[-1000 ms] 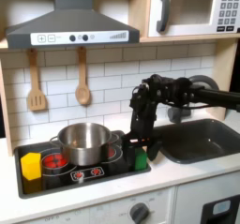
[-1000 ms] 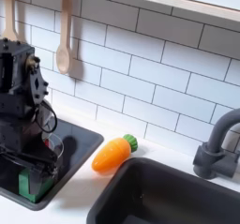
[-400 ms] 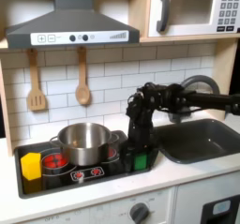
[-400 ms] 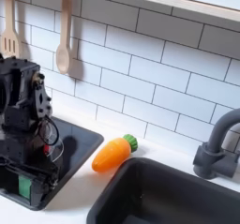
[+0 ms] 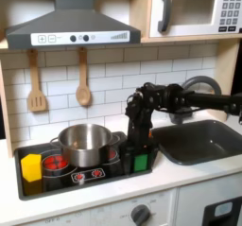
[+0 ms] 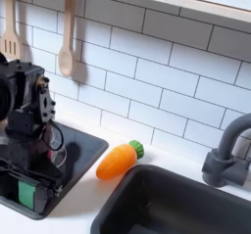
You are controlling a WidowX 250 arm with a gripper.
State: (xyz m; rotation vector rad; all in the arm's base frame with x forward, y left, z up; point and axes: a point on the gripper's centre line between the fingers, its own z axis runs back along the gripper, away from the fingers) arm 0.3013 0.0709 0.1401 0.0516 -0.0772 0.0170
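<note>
The hand [image 5: 139,157] points straight down at the front right corner of the toy stove [image 5: 66,175], its fingers closed on a small green block [image 5: 140,161] that sits on the stove top; in the second exterior view the green block [image 6: 26,193] stands upright between the fingers. Its long axis cannot be told. A steel pot [image 5: 84,143] stands just to the first exterior view's left. A toy carrot [image 6: 118,161] lies on the counter [image 6: 74,213], leafy end toward the wall, beside the sink [image 6: 186,204].
</note>
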